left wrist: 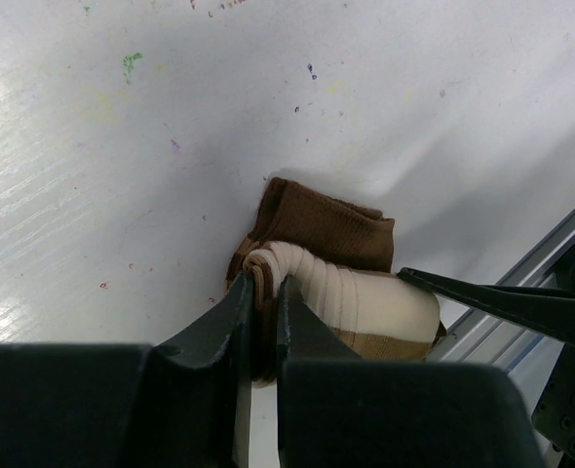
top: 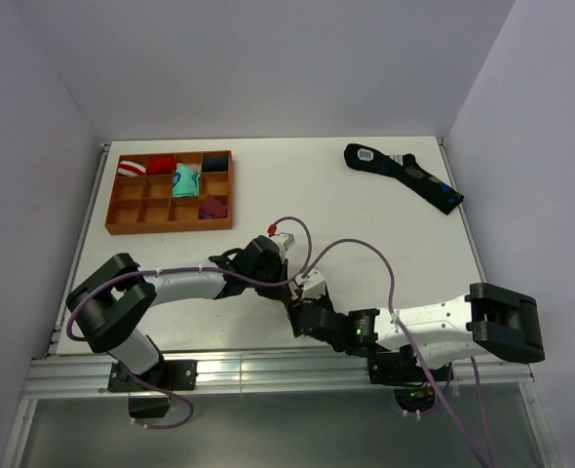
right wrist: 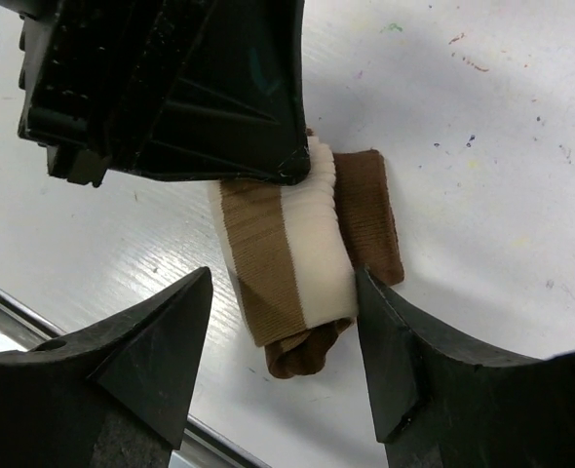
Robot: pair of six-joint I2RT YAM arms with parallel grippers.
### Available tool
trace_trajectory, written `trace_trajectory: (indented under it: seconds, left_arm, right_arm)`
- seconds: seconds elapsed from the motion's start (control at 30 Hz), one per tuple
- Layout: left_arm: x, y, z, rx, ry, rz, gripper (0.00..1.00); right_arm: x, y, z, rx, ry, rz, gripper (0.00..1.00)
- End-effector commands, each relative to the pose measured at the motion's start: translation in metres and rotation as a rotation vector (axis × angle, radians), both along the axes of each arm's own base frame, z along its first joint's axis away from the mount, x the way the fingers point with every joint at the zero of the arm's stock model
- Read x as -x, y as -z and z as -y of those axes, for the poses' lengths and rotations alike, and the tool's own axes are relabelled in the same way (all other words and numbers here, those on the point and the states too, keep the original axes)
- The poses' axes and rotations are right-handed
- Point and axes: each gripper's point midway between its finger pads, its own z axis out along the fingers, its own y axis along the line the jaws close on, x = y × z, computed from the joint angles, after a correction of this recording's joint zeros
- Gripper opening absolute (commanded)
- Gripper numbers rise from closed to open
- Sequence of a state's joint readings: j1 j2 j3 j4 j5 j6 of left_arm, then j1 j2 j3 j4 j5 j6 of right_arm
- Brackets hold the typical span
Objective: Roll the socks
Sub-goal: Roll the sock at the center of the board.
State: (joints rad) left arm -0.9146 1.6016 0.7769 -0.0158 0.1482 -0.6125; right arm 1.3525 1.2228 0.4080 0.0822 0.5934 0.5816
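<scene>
A rolled sock bundle [left wrist: 365, 297], brown with cream bands, lies on the white table near its front edge. My left gripper [left wrist: 265, 288] is shut on one end of the roll, pinching its layers. In the right wrist view the roll [right wrist: 287, 244] lies between the spread fingers of my right gripper [right wrist: 283, 292], which is open; its right finger [right wrist: 404, 341] is close against the roll's side. In the top view both grippers, left [top: 271, 252] and right [top: 302, 310], meet over the roll and hide it. A dark blue sock pair [top: 404, 175] lies flat at the far right.
A wooden compartment tray [top: 171, 227] at the far left holds several rolled socks. The metal rail of the table's front edge [right wrist: 5, 307] runs just beside the roll. My left gripper body [right wrist: 171, 88] fills the space above the roll in the right wrist view.
</scene>
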Motion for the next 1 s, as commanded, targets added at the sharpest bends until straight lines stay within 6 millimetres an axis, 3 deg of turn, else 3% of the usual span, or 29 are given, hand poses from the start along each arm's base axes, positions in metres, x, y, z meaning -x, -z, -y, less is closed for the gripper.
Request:
trace_trajectory:
  seconds: [0.0, 0.4, 0.97]
  left_arm:
    - [0.033, 0.042, -0.04, -0.195, 0.048, -0.127, 0.02]
    - [0.034, 0.045, -0.043, -0.213, 0.05, -0.141, 0.01]
    - [0.033, 0.048, -0.037, -0.219, 0.051, -0.165, 0.02]
  right_arm:
    - [-0.011, -0.028, -0.012, -0.057, 0.054, 0.084, 0.68]
    - [-0.007, -0.033, -0.018, -0.016, 0.044, 0.15, 0.68]
    - [0.006, 0.002, -0.009, 0.046, 0.067, 0.104, 0.61]
